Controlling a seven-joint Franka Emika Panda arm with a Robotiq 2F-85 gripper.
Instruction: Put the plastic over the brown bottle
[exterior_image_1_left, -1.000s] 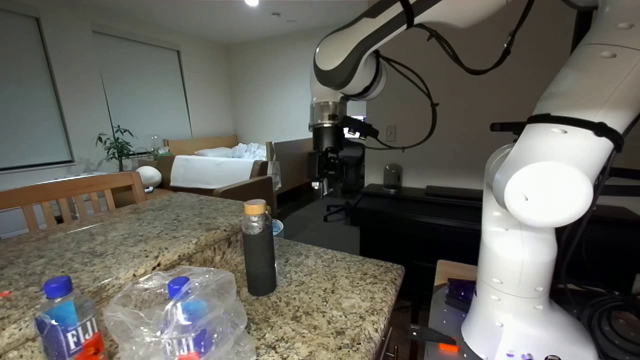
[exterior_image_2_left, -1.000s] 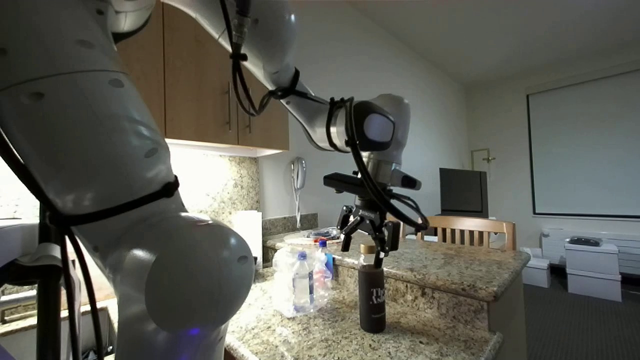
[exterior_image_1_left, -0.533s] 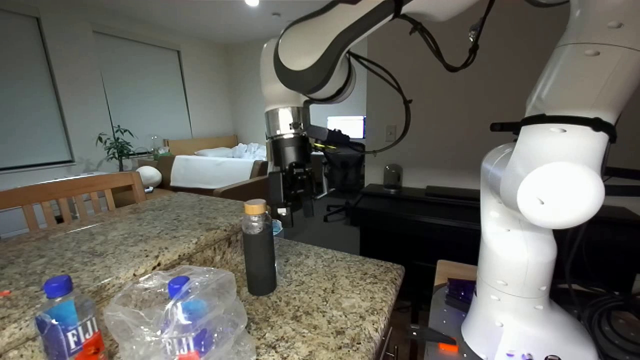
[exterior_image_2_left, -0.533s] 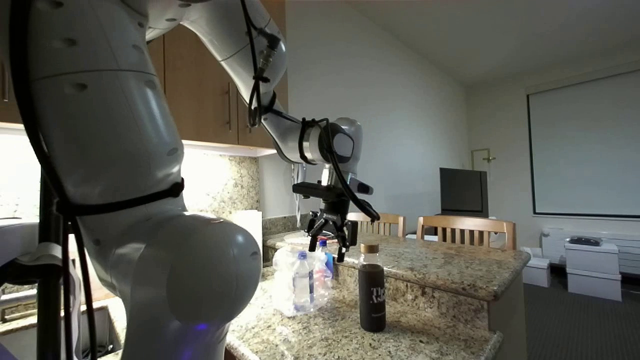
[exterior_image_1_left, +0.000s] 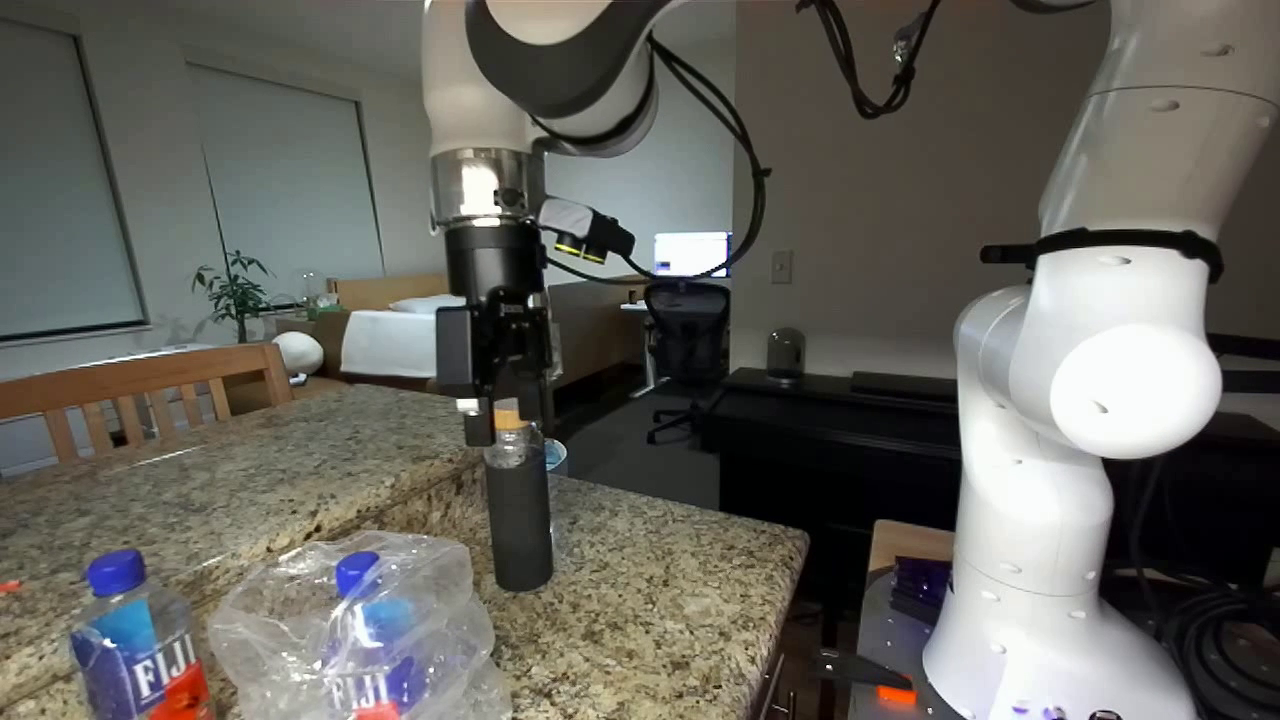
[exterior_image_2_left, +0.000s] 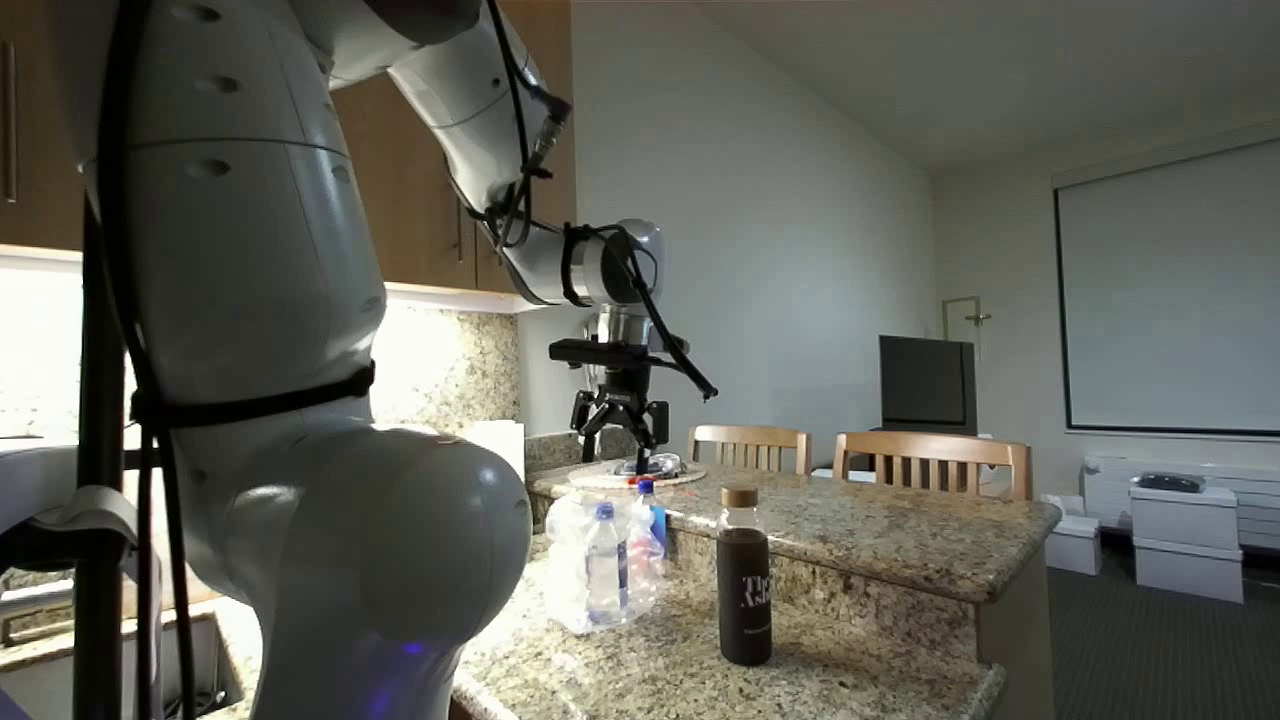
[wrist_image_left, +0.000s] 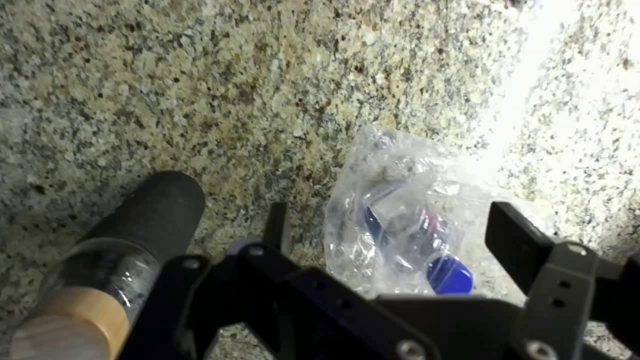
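The clear crinkled plastic (exterior_image_1_left: 265, 625) stands on the granite counter around a blue-capped water bottle (exterior_image_2_left: 605, 570). It shows in both exterior views (exterior_image_2_left: 562, 580) and in the wrist view (wrist_image_left: 350, 205). The brown bottle (exterior_image_1_left: 519, 525) stands upright with its tan cap, apart from the plastic, also in an exterior view (exterior_image_2_left: 744, 600). In the wrist view the brown bottle (wrist_image_left: 162, 215) lies outside the jaws, at lower left. My gripper (exterior_image_1_left: 508, 425) is open and empty, higher than the plastic, also in an exterior view (exterior_image_2_left: 616, 458). In the wrist view its spread fingers (wrist_image_left: 392, 222) frame the plastic.
A second water bottle (exterior_image_1_left: 145, 650) stands beside the plastic, outside it. A raised granite ledge (exterior_image_1_left: 250, 470) runs along the counter (exterior_image_1_left: 640, 600). A round mat with items (exterior_image_2_left: 600, 475) lies on the ledge. Wooden chairs (exterior_image_2_left: 930, 462) stand behind it.
My gripper has moved away from near the brown bottle toward the plastic, which now lies between the fingers in the wrist view. The bottles and plastic have not moved. The gripper stays open.
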